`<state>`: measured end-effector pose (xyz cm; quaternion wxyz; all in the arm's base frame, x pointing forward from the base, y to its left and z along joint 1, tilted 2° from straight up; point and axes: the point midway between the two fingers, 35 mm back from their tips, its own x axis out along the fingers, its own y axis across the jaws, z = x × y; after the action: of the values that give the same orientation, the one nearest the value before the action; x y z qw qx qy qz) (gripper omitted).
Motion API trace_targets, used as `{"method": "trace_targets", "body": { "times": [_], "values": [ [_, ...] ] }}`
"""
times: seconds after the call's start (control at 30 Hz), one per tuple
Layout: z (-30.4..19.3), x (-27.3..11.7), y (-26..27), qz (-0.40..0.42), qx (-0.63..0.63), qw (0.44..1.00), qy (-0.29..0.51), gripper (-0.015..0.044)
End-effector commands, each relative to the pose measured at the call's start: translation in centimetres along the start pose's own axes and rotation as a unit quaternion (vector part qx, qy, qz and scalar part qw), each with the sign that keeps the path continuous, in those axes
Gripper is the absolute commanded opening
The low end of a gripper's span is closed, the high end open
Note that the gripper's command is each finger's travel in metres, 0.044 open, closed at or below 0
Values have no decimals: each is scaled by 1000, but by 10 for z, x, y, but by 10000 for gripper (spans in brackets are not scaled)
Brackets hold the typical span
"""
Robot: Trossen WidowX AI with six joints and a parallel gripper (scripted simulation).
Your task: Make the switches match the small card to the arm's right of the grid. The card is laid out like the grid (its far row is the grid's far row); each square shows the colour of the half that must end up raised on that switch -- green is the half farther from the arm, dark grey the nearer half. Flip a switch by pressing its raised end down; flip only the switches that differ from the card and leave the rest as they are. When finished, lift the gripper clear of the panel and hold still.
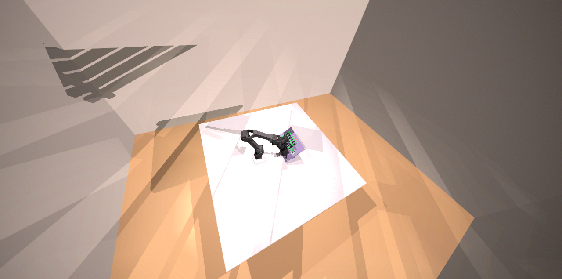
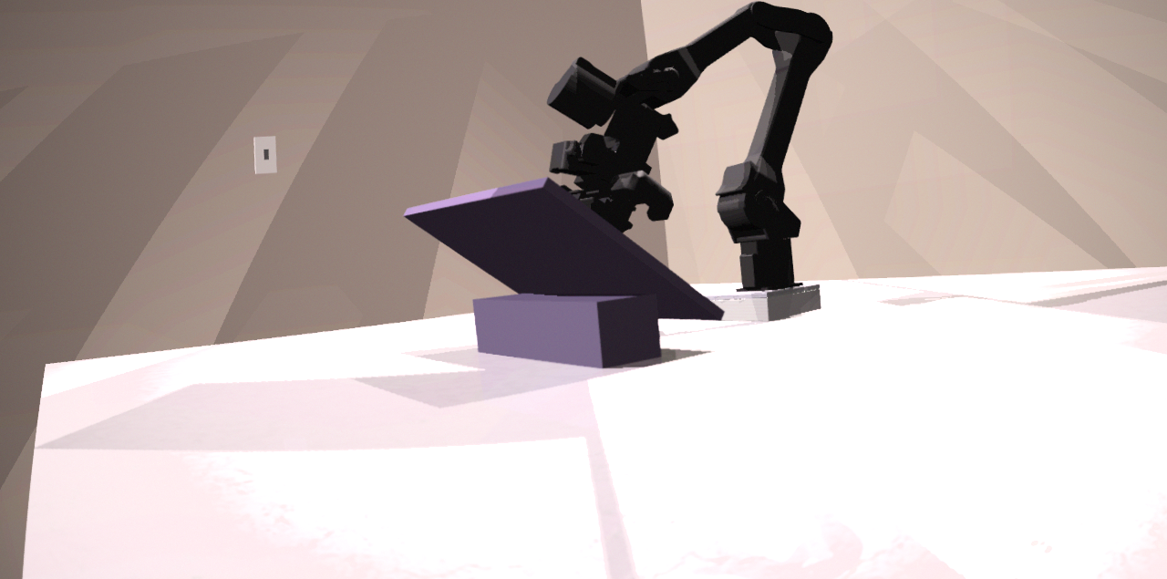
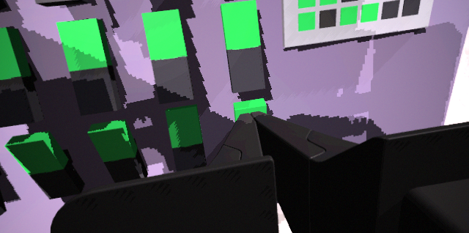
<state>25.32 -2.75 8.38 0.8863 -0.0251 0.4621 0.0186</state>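
The tilted purple panel (image 1: 299, 146) (image 2: 530, 241) (image 3: 315, 75) carries rows of green and dark grey switches. In the wrist view my gripper (image 3: 250, 123) is shut and empty, its tips over the nearest row's rightmost switch (image 3: 250, 108). The tips hide its nearer half; its green half shows, and contact cannot be told. Other nearest-row switches, such as one to the left (image 3: 185, 127), show green farther halves. The second row's rightmost switch (image 3: 239, 24) shows both halves. The white card (image 3: 291, 13) (image 1: 292, 151) has a nearest row of green, dark, green, green, dark, dark; its far rows are cut off.
The purple support block (image 2: 538, 330) stands under the panel on the white table (image 1: 251, 198). The arm's pale base (image 2: 770, 304) stands on the panel's low side. In the wrist view, neighbouring switches stand close to the left of the fingertips, and the card lies to the upper right.
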Motion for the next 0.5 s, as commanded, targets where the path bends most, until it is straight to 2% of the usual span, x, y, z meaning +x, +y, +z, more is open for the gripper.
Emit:
{"method": "trace_targets", "body": {
  "times": [0.0,0.47],
  "values": [
    [0,1,-1,-3,3,1000,1,0],
    [0,2,-1,-3,3,1000,1,0]
  ]
}}
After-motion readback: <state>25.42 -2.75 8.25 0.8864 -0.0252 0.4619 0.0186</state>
